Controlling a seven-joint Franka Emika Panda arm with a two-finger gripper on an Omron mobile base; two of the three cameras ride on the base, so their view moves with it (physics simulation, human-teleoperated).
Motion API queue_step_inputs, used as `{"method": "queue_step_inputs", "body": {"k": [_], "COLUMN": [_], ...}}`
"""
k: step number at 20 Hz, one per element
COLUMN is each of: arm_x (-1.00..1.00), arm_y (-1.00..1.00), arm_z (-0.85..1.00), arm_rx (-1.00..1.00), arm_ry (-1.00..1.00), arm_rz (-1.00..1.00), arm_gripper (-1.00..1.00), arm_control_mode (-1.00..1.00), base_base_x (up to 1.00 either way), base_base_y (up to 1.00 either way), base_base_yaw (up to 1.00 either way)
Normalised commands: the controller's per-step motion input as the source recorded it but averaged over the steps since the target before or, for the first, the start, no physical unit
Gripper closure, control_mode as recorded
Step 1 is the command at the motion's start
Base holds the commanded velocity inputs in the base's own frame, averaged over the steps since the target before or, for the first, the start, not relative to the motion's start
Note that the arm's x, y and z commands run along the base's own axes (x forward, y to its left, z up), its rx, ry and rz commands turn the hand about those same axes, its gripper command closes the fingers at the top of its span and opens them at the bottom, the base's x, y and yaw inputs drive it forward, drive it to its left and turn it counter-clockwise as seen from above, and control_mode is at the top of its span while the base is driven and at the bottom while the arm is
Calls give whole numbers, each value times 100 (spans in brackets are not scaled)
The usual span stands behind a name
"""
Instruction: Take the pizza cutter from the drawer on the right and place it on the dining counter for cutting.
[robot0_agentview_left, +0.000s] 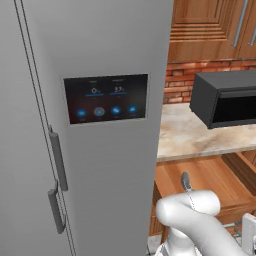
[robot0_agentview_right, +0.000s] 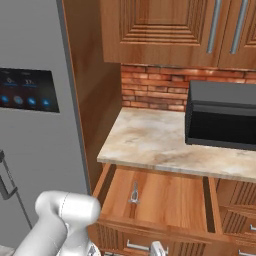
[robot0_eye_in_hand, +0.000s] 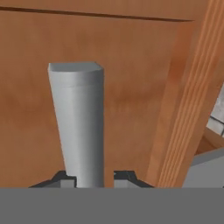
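Observation:
The drawer stands pulled out under the stone worktop, showing its lighter orange wood inside. In both base views the slim grey pizza cutter lies in the drawer's left part, its rounded end pointing toward the back. In the hand view the drawer's grey pull handle rises straight up from between my gripper. The two dark fingertips stand open on either side of the handle's base. Behind it is the drawer's front panel, and its grooved trim runs along the right. The dining counter is out of view.
A tall grey fridge with a dark touch panel stands close on the left. A black microwave sits on the marbled worktop above the drawer. Wooden cabinet doors and a brick wall are behind it.

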Motion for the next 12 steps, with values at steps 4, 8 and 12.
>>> {"method": "queue_step_inputs", "body": {"k": [4,8,12], "arm_x": [0,0,0], "arm_y": [0,0,0], "arm_z": [0,0,0], "arm_rx": [0,0,0], "arm_ry": [0,0,0], "arm_rz": [0,0,0], "arm_gripper": [100,-100,-100], "arm_control_mode": [-100,-100,-100], "base_base_x": [0,0,0], "base_base_y": [0,0,0], "base_base_yaw": [0,0,0]}}
